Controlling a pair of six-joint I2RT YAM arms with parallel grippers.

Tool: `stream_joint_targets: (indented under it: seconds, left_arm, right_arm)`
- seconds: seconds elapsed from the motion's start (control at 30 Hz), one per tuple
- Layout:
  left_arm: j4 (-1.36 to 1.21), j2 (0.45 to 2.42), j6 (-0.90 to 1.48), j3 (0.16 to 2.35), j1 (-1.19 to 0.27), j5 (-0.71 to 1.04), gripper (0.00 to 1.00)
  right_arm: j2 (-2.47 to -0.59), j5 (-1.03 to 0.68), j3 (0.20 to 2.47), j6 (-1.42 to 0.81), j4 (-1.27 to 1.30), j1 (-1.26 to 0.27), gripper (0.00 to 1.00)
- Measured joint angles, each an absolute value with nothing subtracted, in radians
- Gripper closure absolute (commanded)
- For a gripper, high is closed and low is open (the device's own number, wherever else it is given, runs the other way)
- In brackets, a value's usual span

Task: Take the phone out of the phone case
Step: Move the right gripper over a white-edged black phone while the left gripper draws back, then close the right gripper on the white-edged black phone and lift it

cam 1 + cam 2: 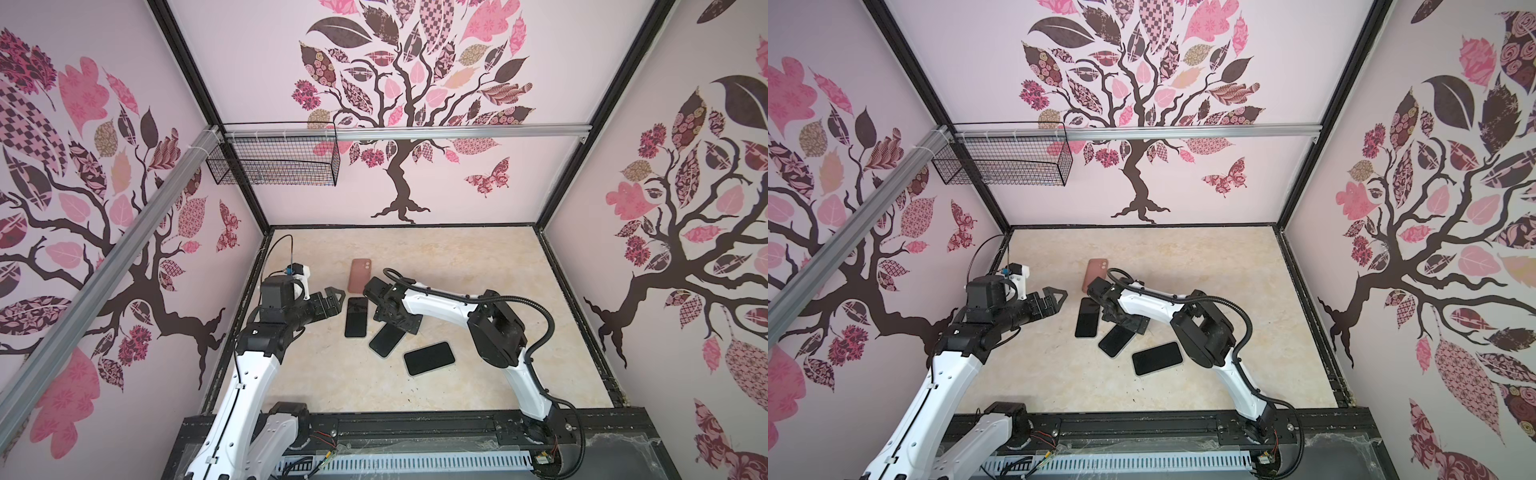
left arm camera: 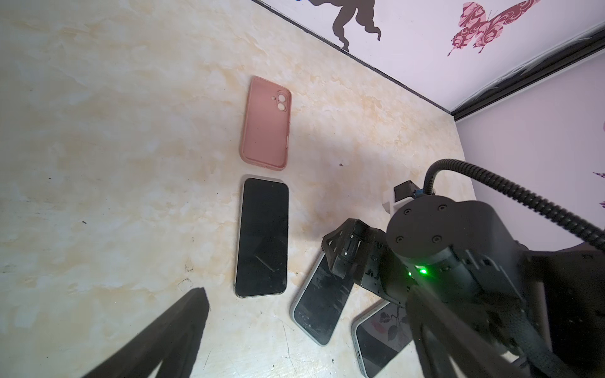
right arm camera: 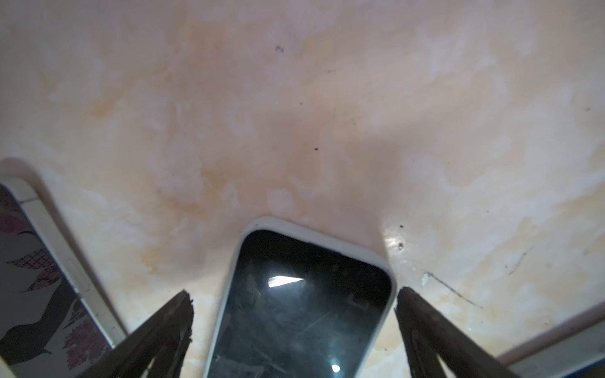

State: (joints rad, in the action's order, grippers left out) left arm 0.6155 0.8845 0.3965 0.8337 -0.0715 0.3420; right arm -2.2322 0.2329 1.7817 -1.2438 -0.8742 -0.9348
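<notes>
A dark-screened phone (image 3: 304,304) in a pale grey phone case (image 3: 314,229) lies flat on the marble table, seen in both top views (image 1: 384,340) (image 1: 1113,341). My right gripper (image 3: 294,301) (image 1: 397,326) hangs open just over its far end, one finger on each side of the case without touching it. In the left wrist view the same phone (image 2: 322,301) shows under the right gripper (image 2: 343,252). My left gripper (image 1: 334,301) (image 1: 1058,302) is open and empty, above the table to the left of the phones.
An empty pink case (image 1: 360,275) (image 2: 265,124) lies behind a bare phone (image 1: 356,316) (image 2: 262,237). A third phone (image 1: 429,358) (image 3: 32,278), in a pale case, lies nearer the front. A wire basket (image 1: 274,156) hangs on the back wall.
</notes>
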Motion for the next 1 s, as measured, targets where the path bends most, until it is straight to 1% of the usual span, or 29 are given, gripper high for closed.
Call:
stream_joint_targets:
  seconds: [0.27,0.53,0.7,0.87,1.0]
  left_arm:
    - [0.616,0.883,0.396,0.833,-0.072,0.346,0.02]
    - [0.616,0.881,0.396,0.833,-0.072,0.347,0.02]
    - [0.618,0.881,0.395,0.831,-0.072,0.344,0.02]
    - [0.636,0.869,0.392,0.831,-0.072,0.302,0.02]
    - [0.643,0.839,0.394,0.824,-0.072,0.264,0.02]
  right_arm:
    - [-2.318,0.247,1.892,-1.253,-0.968,-0.943,0.01]
    - [-2.331,0.253,1.913,-1.254,-0.984,-0.948,0.01]
    - [-2.333,0.247,1.914,-1.252,-0.978,-0.948,0.09]
    - [-2.333,0.245,1.914,-1.245,-0.969,-0.948,0.17]
    - [-2.333,0.243,1.914,-1.230,-0.968,-0.948,0.28]
